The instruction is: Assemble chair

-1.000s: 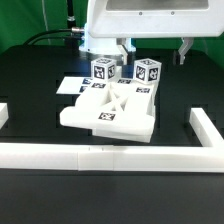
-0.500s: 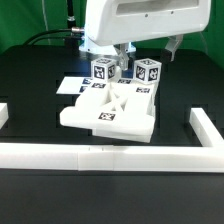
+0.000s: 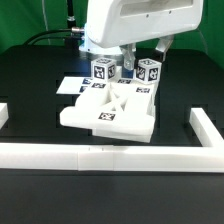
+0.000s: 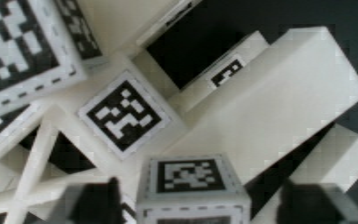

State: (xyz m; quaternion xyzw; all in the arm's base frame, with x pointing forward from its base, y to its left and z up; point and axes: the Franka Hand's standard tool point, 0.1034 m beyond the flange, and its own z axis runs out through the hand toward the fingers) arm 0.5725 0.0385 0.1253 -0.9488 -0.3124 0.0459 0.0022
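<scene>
The partly joined chair (image 3: 108, 112) lies in the middle of the black table as a stack of flat white panels with tags. Two tagged white leg blocks stand upright at its back, the left block (image 3: 102, 71) and the right block (image 3: 148, 72). My gripper (image 3: 146, 62) has come down over the right block, with one finger on each side. In the wrist view this block (image 4: 194, 182) fills the space between the dark fingers (image 4: 98, 203). My gripper (image 4: 202, 205) is open, with thin gaps still showing at the block's sides. Crossed white panels (image 4: 274, 95) lie beyond it.
The marker board (image 3: 68, 87) lies flat behind the chair on the exterior view's left. A long white rail (image 3: 110, 154) runs along the front. Short rail pieces stand at the left (image 3: 4, 114) and right (image 3: 205, 126). Black cables (image 3: 45, 38) lie at the back left.
The gripper has moved only slightly, staying over the right block. Its jaws have narrowed around that block.
</scene>
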